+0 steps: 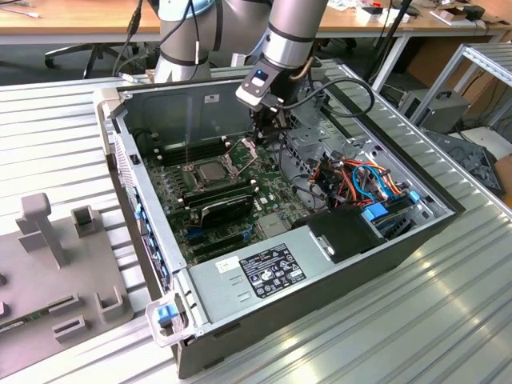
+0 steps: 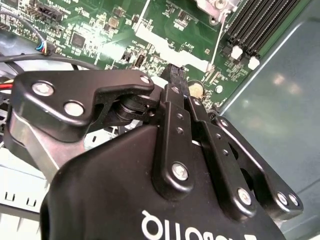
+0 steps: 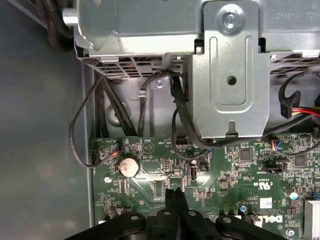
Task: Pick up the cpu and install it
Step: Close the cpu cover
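In the exterior view the cpu, a small silver-grey square, lies flat in its socket on the green motherboard inside the open computer case. The hinged socket frame stands tilted up beside it. My gripper hangs above the board, a little toward the exterior view's right of the frame and apart from the cpu. In both wrist views its black fingers are pressed together with nothing seen between them, above the motherboard.
Long black memory slots lie near the socket. A grey drive cage, coloured cables and a labelled power supply crowd the case. A coin battery sits on the motherboard. A grey fixture plate lies at the exterior view's left.
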